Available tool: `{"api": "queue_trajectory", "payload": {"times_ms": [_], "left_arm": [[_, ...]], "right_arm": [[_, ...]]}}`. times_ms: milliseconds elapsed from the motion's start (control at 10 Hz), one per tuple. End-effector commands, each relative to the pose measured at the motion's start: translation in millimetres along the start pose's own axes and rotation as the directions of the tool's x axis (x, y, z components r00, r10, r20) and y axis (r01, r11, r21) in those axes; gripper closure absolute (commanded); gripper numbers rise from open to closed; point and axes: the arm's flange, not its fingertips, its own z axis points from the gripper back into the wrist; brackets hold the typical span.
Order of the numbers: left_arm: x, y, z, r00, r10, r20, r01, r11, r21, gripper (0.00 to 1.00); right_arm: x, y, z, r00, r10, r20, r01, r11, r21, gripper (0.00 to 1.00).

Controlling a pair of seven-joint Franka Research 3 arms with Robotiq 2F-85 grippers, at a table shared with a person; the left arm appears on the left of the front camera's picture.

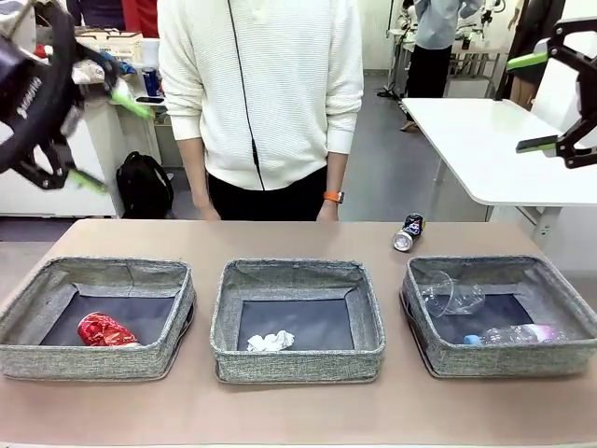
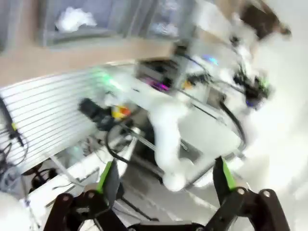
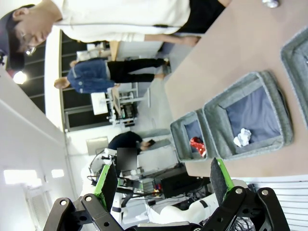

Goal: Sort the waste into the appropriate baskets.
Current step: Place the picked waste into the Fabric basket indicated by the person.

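Three grey woven baskets stand in a row on the table. The left basket [image 1: 28, 308] holds a crushed red can [image 1: 104, 329]. In the middle basket [image 1: 229, 308] lies a crumpled white paper ball [image 1: 270, 342]. The right basket [image 1: 560, 280] holds a clear plastic cup [image 1: 451, 297] and a clear bottle with a blue cap [image 1: 518, 334]. A dark can [image 1: 408, 232] lies on the table behind the right basket. My left gripper [image 1: 110, 142] hangs open high at the left, blurred. High at the right, my right gripper [image 1: 532, 103] is open and holds nothing. The right wrist view shows the red can [image 3: 196, 144] and paper ball [image 3: 242, 137].
A person in a white sweater [image 1: 261, 84] stands at the far edge of the table, hands down by the edge. A white table [image 1: 485, 140] stands behind at the right. Bare tabletop [image 1: 298, 411] runs in front of the baskets.
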Motion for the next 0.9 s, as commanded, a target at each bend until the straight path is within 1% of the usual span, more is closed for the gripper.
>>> {"api": "queue_trajectory", "payload": {"times_ms": [0,100,200,300,400,800], "left_arm": [[5.0,30.9,15.7,0.962,-0.265,-0.07,0.226,0.91,-0.347,0.0],[1.1,41.3,25.7,0.938,-0.343,0.044,0.334,0.867,-0.37,0.0],[-2.0,47.8,32.0,0.915,-0.373,0.156,0.403,0.867,-0.293,0.0],[-3.6,47.7,31.5,0.925,-0.33,0.186,0.36,0.92,-0.157,0.0],[2.1,33.1,38.8,0.953,-0.283,0.112,0.304,0.9,-0.312,0.0],[2.1,33.1,38.8,0.953,-0.283,0.112,0.304,0.9,-0.312,0.0]], "right_arm": [[2.4,1.9,-0.8,1.0,0.017,-0.013,-0.017,1.0,0.02,0.0],[2.4,1.9,-0.8,1.0,0.017,-0.013,-0.017,1.0,0.02,0.0],[2.4,1.9,-0.8,1.0,0.017,-0.013,-0.017,1.0,0.02,0.0],[2.4,1.9,-0.8,1.0,0.017,-0.013,-0.017,1.0,0.02,0.0],[2.4,1.9,-0.8,1.0,0.017,-0.013,-0.017,1.0,0.02,0.0],[2.4,1.9,-0.8,1.0,0.017,-0.013,-0.017,1.0,0.02,0.0]]}}
